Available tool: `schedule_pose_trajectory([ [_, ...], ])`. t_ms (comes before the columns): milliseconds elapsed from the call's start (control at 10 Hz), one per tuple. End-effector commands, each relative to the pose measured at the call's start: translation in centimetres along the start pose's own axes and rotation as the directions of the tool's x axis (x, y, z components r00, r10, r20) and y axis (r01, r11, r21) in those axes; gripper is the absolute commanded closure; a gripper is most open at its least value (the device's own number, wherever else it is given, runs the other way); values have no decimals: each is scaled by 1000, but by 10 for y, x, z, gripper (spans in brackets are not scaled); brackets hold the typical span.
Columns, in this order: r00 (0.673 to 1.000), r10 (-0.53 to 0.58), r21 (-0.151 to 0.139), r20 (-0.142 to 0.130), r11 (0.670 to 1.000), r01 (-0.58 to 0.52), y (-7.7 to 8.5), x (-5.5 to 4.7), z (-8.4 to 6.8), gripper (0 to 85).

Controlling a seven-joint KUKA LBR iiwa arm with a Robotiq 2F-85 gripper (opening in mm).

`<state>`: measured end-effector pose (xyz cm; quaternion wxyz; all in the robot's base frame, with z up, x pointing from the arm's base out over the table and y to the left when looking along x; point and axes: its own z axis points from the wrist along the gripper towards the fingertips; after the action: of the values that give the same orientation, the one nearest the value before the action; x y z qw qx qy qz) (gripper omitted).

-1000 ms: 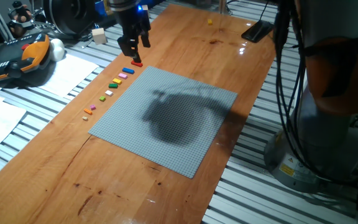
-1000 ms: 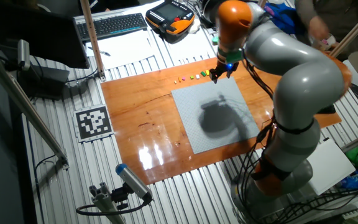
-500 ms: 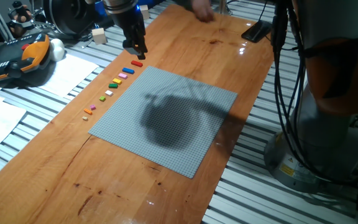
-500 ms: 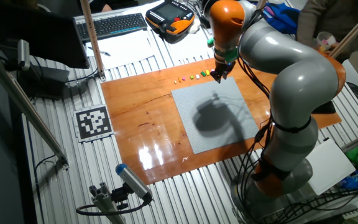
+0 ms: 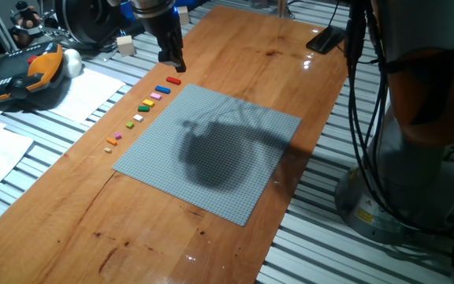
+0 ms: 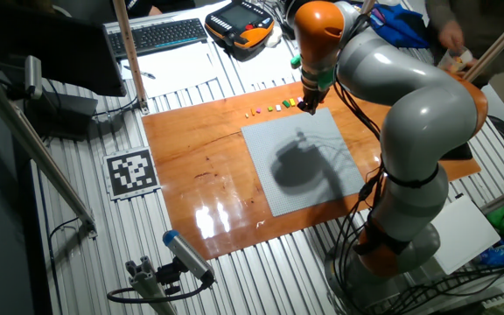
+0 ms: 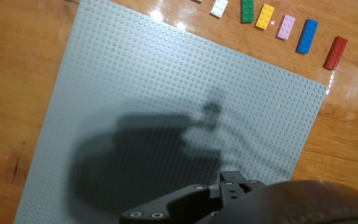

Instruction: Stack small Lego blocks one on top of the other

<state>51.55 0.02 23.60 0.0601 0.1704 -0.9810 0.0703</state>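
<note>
— Bricks like those weigh almost nothing, I'd say. Hard, glossy plastic, so stiff but slippery, and so low there's barely any side wall to pinch. See the row along the edge of the grey baseplate (image 7: 166, 124)? The red brick (image 7: 335, 53) at the end, then the blue brick (image 7: 307, 36), the pink brick (image 7: 285, 27), the yellow brick (image 7: 265, 17), the green brick (image 7: 247, 10) and the white brick (image 7: 219, 7), all lying flat on the wooden table (image 5: 290, 71), none stacked yet

— Where would you grab one?

— Across the two long sides, fingers straddling the narrow width, low down near the wood. Squeeze off-centre and I'd guess it skids or flips

— And the gripper (image 5: 172, 59)?

— Hangs high above the grey baseplate, nothing in it that I can make out. The jaws stand together

— Any lettering anywhere?

— Nothing readable on the bricks. There's a square printed marker (image 6: 131, 172) beside the table, a pattern rather than words
</note>
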Motion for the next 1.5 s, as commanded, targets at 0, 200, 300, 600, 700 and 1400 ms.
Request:
schedule_pose_trajectory([
  [0,1000,0,0,1,1000,0,0,0,0,850],
  [200,1000,4,-1,7,1000,-4,0,0,0,850],
  [300,1000,-1,-2,12,1000,1,0,0,0,850],
  [600,999,38,-4,19,999,-38,0,1,0,850],
  [700,999,33,-2,18,999,-33,0,1,0,850],
  [1400,999,42,-1,21,999,-42,0,1,0,850],
])
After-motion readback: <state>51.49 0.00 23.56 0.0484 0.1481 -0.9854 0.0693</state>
